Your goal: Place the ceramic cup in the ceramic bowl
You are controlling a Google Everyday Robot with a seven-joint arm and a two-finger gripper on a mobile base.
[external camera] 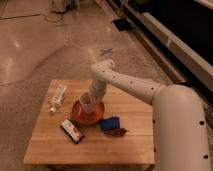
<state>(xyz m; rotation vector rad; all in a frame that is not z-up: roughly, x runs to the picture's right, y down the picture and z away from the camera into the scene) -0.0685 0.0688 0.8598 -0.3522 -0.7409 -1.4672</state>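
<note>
The white ceramic cup stands slightly tilted inside the orange-brown ceramic bowl, left of the middle of the wooden table. My gripper reaches down from the white arm at the back right and is opening at the cup's upper right side. The cup's base is down in the bowl. The arm's wrist hides part of the cup's far rim.
A clear plastic bottle with a white label lies left of the bowl. A dark snack bar lies in front of the bowl. A blue packet and a red-brown item lie to the bowl's right. The wooden table stands on a shiny stone floor.
</note>
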